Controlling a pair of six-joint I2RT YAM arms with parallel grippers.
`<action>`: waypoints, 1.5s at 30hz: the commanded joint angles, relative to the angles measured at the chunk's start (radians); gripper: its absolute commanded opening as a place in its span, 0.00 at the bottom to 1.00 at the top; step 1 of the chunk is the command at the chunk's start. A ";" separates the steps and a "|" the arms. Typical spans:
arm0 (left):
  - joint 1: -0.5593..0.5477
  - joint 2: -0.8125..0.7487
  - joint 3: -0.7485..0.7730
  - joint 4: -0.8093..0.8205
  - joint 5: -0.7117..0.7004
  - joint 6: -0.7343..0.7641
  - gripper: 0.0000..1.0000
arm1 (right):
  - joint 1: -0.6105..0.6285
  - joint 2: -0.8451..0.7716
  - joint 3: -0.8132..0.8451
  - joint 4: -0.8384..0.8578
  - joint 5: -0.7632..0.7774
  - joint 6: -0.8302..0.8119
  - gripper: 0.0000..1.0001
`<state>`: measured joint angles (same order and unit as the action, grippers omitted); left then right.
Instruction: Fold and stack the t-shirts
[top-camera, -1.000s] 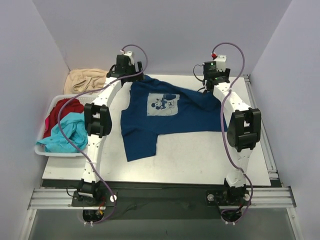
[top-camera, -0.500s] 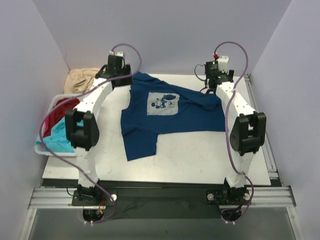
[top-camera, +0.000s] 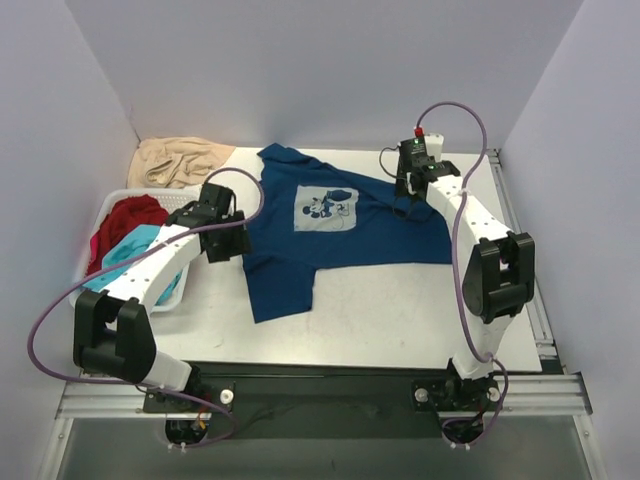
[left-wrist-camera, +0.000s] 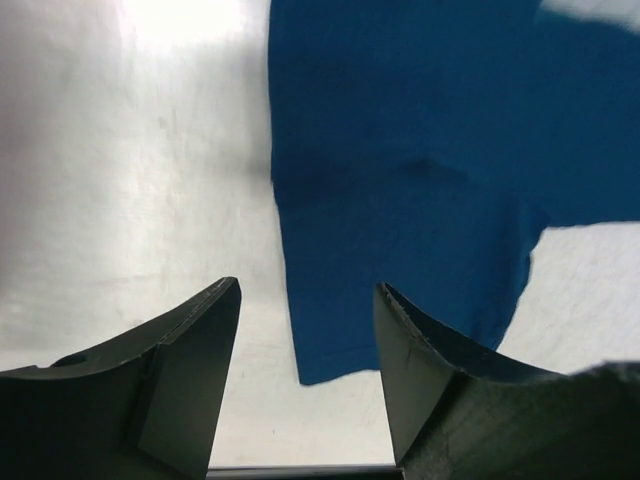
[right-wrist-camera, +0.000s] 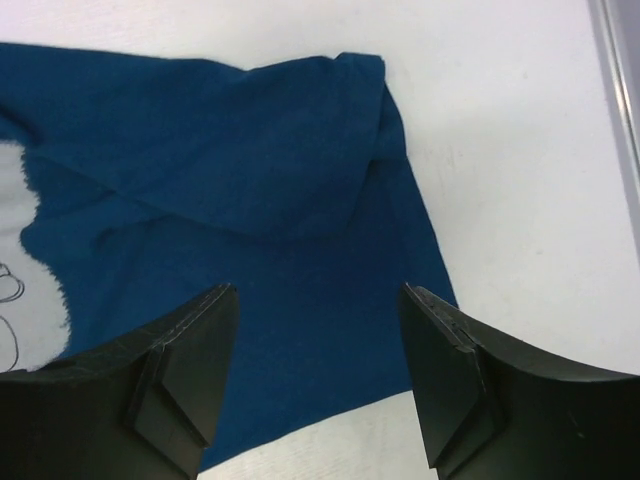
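A navy blue t-shirt (top-camera: 370, 225) with a pale blue cartoon print (top-camera: 327, 207) lies spread on the white table, one part hanging toward the front left. My left gripper (top-camera: 226, 238) is open and empty, just left of the shirt's left edge. In the left wrist view the gripper (left-wrist-camera: 308, 300) is above the table with the shirt's (left-wrist-camera: 400, 180) corner between the jaws. My right gripper (top-camera: 408, 186) is open and empty over the shirt's right end. In the right wrist view the gripper (right-wrist-camera: 318, 300) hovers over the folded-over cloth (right-wrist-camera: 250, 200). A red shirt (top-camera: 125, 218) and a turquoise shirt (top-camera: 130, 252) lie in a basket.
The white basket (top-camera: 82, 298) stands at the table's left edge, under my left arm. A beige cloth (top-camera: 180, 160) lies at the back left corner. A metal rail (top-camera: 515, 215) runs along the table's right side. Bare table lies in front of the shirt.
My left arm has swung from the back of the table forward and left, down beside the shirt's left edge. My right gripper has shifted slightly left and lower over the shirt's right end.
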<state>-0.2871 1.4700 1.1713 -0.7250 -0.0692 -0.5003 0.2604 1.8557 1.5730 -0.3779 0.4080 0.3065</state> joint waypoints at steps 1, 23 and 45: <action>-0.007 -0.037 -0.102 -0.019 0.061 -0.095 0.65 | 0.017 -0.001 -0.007 -0.041 -0.031 0.039 0.65; -0.127 -0.128 -0.389 0.016 0.106 -0.198 0.52 | 0.066 0.025 0.004 -0.121 0.009 0.022 0.63; -0.216 0.084 -0.331 0.020 0.086 -0.181 0.48 | 0.023 -0.038 -0.022 -0.142 -0.017 0.040 0.62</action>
<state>-0.4808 1.5169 0.8169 -0.6685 0.0719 -0.6731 0.2871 1.8595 1.5478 -0.4877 0.3767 0.3389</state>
